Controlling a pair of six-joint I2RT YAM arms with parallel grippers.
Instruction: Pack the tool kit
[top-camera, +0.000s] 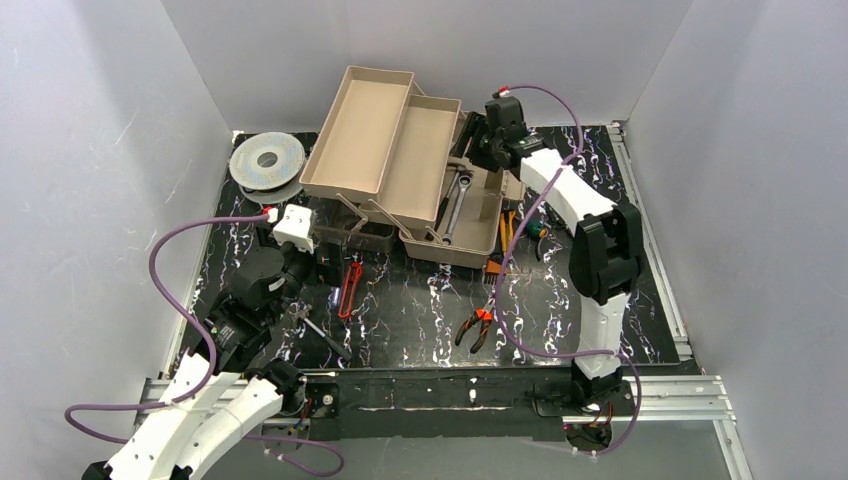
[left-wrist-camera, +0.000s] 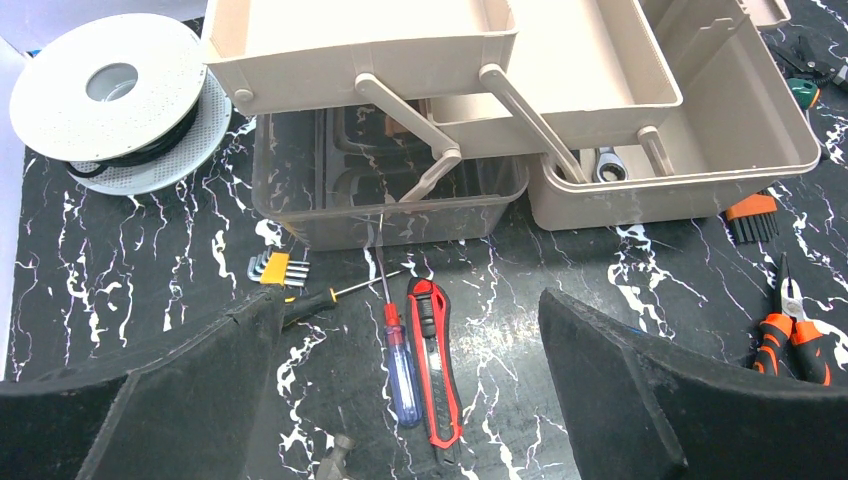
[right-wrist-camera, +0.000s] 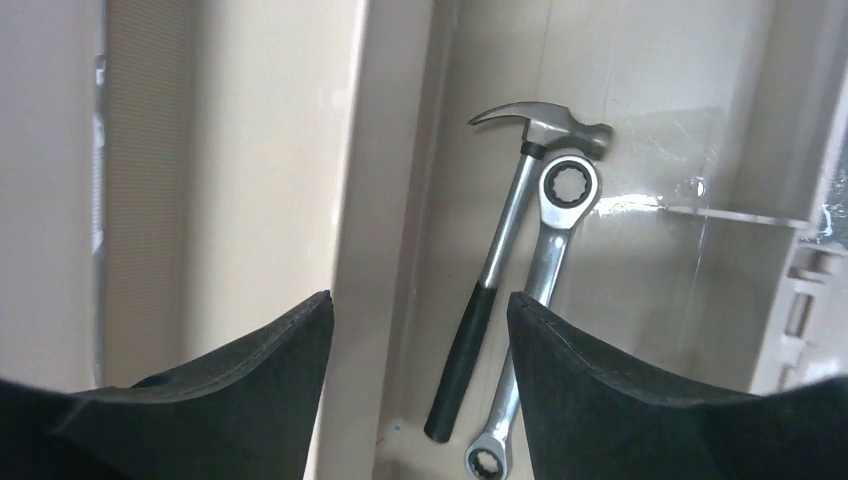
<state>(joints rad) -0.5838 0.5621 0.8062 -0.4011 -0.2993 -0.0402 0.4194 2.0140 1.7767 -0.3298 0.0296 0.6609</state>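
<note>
The tan toolbox (top-camera: 470, 245) stands open at the back, its cantilever trays (top-camera: 360, 130) spread to the left. A hammer (right-wrist-camera: 500, 270) and a ratchet wrench (right-wrist-camera: 548, 260) lie in its bottom. My right gripper (top-camera: 480, 150) hangs open and empty over the box, and its jaws (right-wrist-camera: 418, 305) are clear of the tray walls. My left gripper (top-camera: 328, 262) is open and empty, high over the mat. Between its jaws (left-wrist-camera: 410, 310) lie a red utility knife (left-wrist-camera: 434, 360) and a blue screwdriver (left-wrist-camera: 402, 365). Orange pliers (top-camera: 477, 328) lie front centre.
A round grey spool (top-camera: 266, 160) sits at the back left. The translucent brown lid (left-wrist-camera: 390, 200) lies under the trays. Hex keys (left-wrist-camera: 278, 268) and a black-and-yellow screwdriver (left-wrist-camera: 310, 300) lie by the left finger. More tools (top-camera: 512, 232) lie right of the box. Grey walls enclose the mat.
</note>
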